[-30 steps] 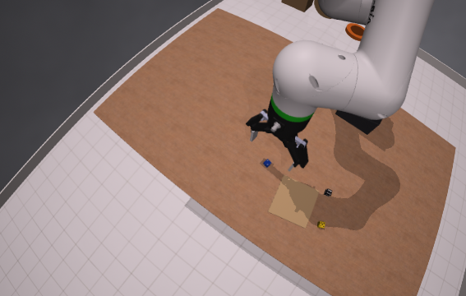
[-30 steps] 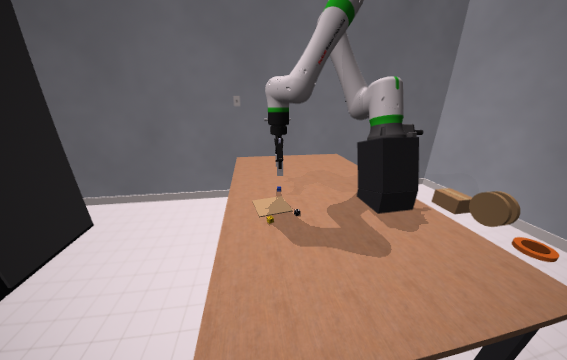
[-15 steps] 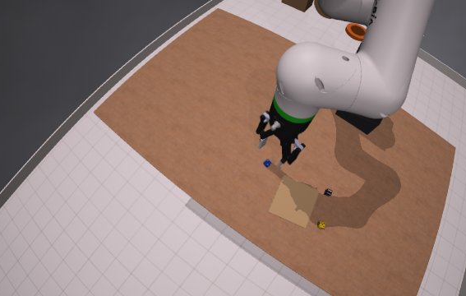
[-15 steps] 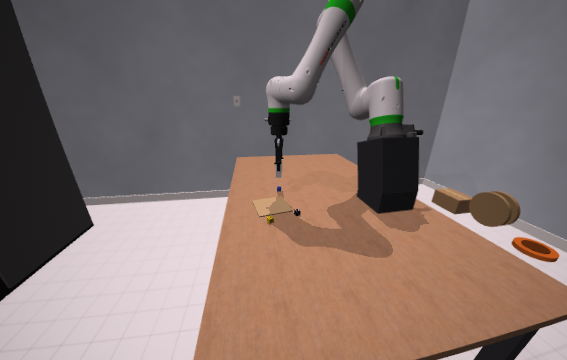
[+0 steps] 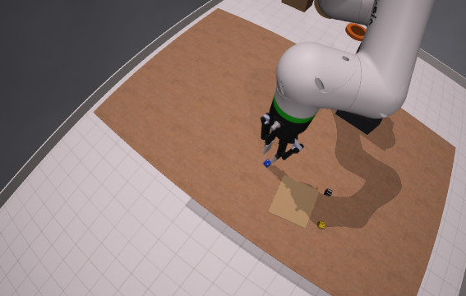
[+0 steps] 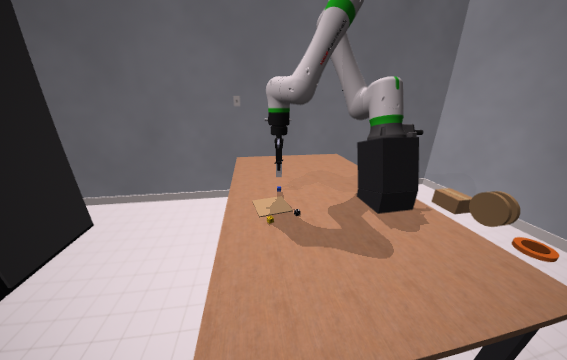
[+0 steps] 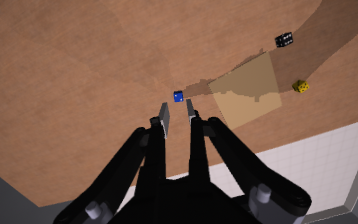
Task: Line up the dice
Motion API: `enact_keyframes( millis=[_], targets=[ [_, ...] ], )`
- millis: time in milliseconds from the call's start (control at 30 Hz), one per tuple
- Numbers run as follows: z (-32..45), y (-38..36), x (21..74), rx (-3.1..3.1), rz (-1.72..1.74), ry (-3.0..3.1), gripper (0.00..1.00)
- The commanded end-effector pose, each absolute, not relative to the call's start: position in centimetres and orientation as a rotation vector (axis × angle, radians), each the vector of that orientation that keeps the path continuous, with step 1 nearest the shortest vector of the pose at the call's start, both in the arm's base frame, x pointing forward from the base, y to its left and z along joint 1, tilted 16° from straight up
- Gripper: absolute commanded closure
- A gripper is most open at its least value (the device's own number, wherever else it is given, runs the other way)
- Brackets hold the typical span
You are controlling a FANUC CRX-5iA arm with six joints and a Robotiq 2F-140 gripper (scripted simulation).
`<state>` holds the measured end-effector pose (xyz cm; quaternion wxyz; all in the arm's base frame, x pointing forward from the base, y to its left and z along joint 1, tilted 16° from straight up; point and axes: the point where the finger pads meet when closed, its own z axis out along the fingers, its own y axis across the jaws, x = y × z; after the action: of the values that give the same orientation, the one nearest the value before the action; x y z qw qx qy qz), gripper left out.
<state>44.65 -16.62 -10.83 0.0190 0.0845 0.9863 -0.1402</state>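
A small blue die [image 5: 267,163] lies on the wooden table just beyond a corner of the tan mat [image 5: 294,201]. It also shows in the wrist view [image 7: 178,95] and in the exterior view [image 6: 279,189]. My gripper [image 5: 269,155] [image 7: 177,108] hangs a little above the blue die, fingers narrowed but apart, with nothing between them. A black die [image 5: 328,191] lies on the table beside the mat's edge that faces the robot base. A yellow die [image 5: 321,224] lies on the table off the mat's near corner. No die is on the mat [image 7: 247,92].
The robot's black pedestal [image 6: 388,172] stands on the table behind the mat. The table's edge [image 5: 233,234] runs close to the mat. An orange ring [image 6: 535,248], a wooden block [image 6: 450,199] and round wooden discs [image 6: 493,207] lie on the floor beyond the table.
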Motion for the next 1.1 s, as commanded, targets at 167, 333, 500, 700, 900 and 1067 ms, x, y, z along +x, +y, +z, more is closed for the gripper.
enact_keyframes(
  millis=[167,333,500,700,900,1067],
  targets=[
    [-10.8,-16.6,44.7,0.262,-0.435,3.061,0.79],
    [-10.8,-16.6,44.7,0.262,-0.435,3.061,0.79],
    [-10.8,-16.6,44.7,0.262,-0.435,3.061,0.79],
    [-11.0,-16.7,44.7,0.263,-0.435,3.061,0.79],
    [-11.5,-16.8,44.7,0.263,-0.434,3.061,0.79],
    [-11.9,-16.9,44.7,0.263,-0.434,3.061,0.79]
  ],
)
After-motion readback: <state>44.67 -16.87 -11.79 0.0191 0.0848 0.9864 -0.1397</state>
